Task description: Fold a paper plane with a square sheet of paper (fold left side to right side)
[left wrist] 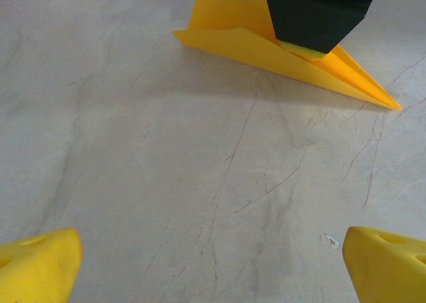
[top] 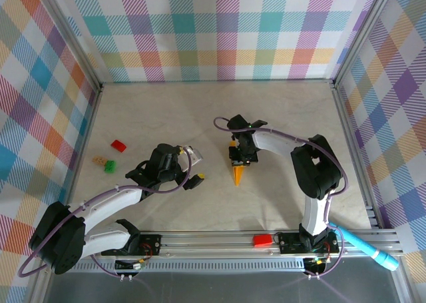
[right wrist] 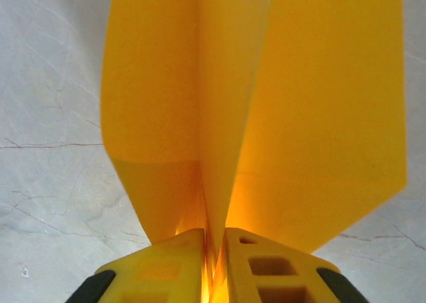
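Pinching the upright middle fold of the paper plane [right wrist: 319, 116], the right gripper [right wrist: 214, 240] has its two fingers almost together, with only the thin paper between them. The plane rests on the marble-look table [top: 286, 116] near its middle, with the nose pointing toward the arm bases. The left gripper [top: 195, 165] hovers to the left of the plane, well apart from it, with its yellow fingers [left wrist: 40, 263] wide apart and holding nothing. I think the main risk is at the release: the wings look springy and stand open, so the folds can spread if the crease is not pressed sharp enough. A finger pad can also stick to the paper and drag or tip the plane, if the gripper lifts before it opens fully. If the left gripper comes closer, it can push the light plane away
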{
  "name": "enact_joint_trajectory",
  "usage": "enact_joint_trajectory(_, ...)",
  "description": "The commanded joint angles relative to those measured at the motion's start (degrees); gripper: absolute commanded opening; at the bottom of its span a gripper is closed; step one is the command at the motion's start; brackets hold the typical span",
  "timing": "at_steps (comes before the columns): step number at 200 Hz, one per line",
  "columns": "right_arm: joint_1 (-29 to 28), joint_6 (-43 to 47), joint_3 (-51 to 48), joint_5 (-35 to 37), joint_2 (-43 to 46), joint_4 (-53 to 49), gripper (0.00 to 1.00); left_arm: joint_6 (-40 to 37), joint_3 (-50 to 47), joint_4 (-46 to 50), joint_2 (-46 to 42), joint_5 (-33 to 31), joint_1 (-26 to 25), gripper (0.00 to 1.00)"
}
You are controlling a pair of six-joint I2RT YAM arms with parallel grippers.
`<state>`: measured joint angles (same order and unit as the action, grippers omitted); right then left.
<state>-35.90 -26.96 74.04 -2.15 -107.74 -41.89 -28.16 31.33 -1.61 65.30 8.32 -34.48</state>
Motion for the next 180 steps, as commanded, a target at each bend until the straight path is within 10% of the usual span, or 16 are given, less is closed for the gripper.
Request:
enact_joint_trajectory(1,-0.40,-0.61,0.28,-0.91,-1.04,0.38,0.18,-0.98,1.52,0.62,0.31,-0.02,-0.33,1.00)
enact_joint_trajectory(180,-1.72,-0.74,1.31,1.45,-3.75,1.18,0.14,-1.19,1.54,0.77,0.21,-0.45,-0.59,1.00)
